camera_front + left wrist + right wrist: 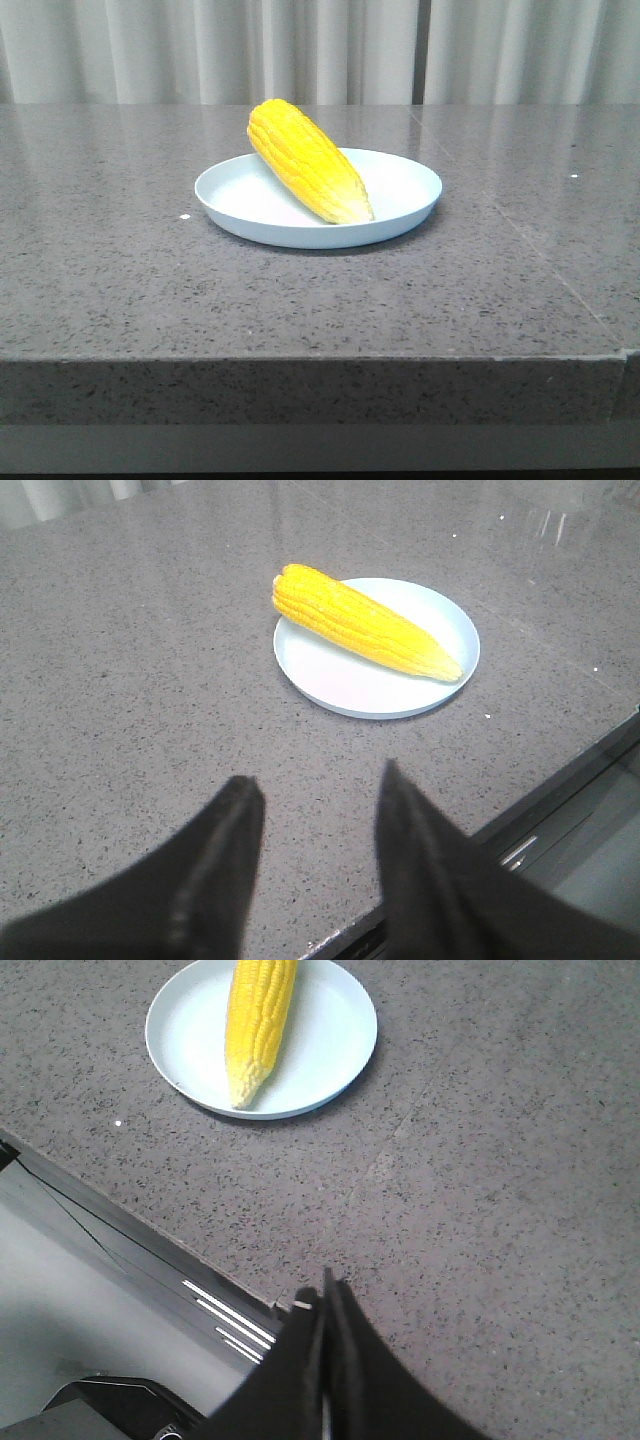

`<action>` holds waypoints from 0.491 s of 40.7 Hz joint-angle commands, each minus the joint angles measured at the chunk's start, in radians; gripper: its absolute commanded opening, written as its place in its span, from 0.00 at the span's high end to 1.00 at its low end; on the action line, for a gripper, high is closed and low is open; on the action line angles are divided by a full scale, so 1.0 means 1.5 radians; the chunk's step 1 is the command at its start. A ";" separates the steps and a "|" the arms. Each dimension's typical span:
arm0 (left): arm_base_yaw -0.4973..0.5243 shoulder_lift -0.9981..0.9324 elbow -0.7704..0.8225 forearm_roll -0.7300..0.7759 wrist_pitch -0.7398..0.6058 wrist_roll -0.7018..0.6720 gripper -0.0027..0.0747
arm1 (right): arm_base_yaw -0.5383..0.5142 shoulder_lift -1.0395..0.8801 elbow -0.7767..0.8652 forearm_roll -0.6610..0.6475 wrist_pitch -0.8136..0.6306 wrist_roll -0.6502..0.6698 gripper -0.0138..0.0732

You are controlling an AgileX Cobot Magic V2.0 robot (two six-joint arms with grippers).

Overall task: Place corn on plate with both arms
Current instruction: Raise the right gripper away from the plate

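The yellow corn (305, 160) lies on the pale blue-white plate (410, 185) in the middle of the grey stone table, its thick end propped on the plate's back left rim and its paler tip toward the front. The corn (360, 620) and plate (340, 680) show in the left wrist view, beyond my left gripper (318, 780), which is open, empty and well short of the plate. My right gripper (322, 1290) is shut and empty near the table's front edge, apart from the plate (325, 1035) and corn (258, 1020). Neither gripper shows in the front view.
The grey speckled table (120, 250) surrounds the plate, with its front edge (300, 360) close to the camera. A seam (530, 250) runs across the table's right part. Pale curtains (320, 50) hang behind the table.
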 commanded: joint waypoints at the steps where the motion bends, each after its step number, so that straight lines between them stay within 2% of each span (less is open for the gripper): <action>1: -0.005 0.005 -0.017 0.002 -0.052 -0.007 0.86 | -0.002 0.001 -0.015 -0.002 -0.050 -0.004 0.92; 5: -0.005 0.005 -0.017 0.002 -0.052 -0.007 0.99 | -0.002 0.001 -0.015 -0.002 -0.053 -0.004 0.92; 20: -0.005 0.005 -0.017 0.002 -0.052 -0.007 0.99 | -0.002 0.001 -0.015 -0.001 -0.048 -0.004 0.92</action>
